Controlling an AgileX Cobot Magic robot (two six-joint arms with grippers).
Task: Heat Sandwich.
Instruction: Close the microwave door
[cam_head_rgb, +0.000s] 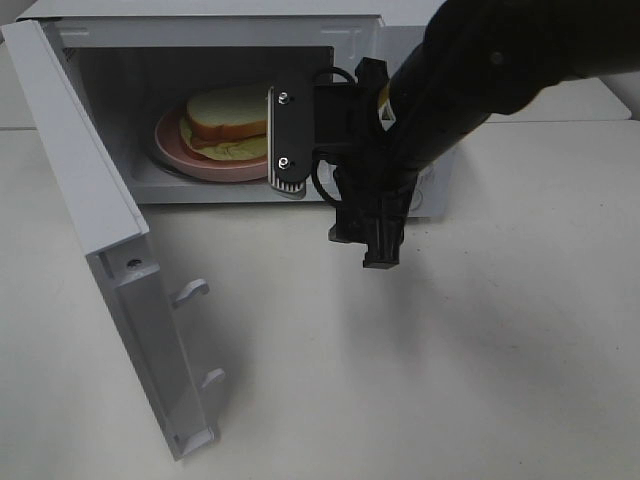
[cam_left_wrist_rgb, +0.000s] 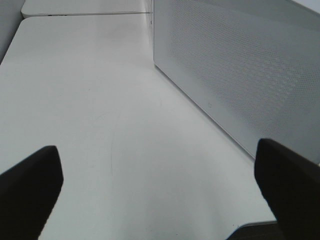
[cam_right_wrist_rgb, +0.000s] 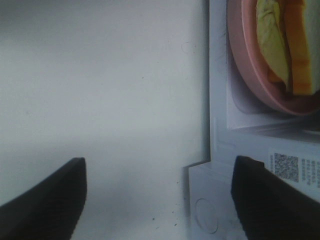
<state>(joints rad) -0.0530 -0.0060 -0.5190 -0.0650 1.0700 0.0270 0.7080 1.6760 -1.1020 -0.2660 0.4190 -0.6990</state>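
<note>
The sandwich (cam_head_rgb: 228, 122) lies on a round pink plate (cam_head_rgb: 172, 148) inside the cavity of the white microwave (cam_head_rgb: 120, 95), set toward the middle of the floor so it should warm evenly. The plate bears it, so nothing needs to touch the bread itself. The door (cam_head_rgb: 90, 200) stands swung wide to the left of the exterior view, its two latch hooks (cam_head_rgb: 190, 292) pointing out over the desk (cam_head_rgb: 450, 350). That leaves the opening free for an arm to reach in and out.

The right tool (cam_right_wrist_rgb: 159, 200) hangs just in front of the opening, its jaws spread and pinching nothing. The wrist view shows only bare desk and the microwave's front sill between them, with the plate's rim and the leafy filling beyond. It touches neither plate nor sandwich, so the loading step looks done.

The left tool (cam_left_wrist_rgb: 160, 189) is also spread wide and empty, low over the desk beside a white perforated panel (cam_left_wrist_rgb: 240, 75) (door face or side wall, I cannot tell which). That place, on the door's side, would suit a push to swing the door shut, which I judge to be the step that comes next, once the right arm is clear of the door's sweep.
</note>
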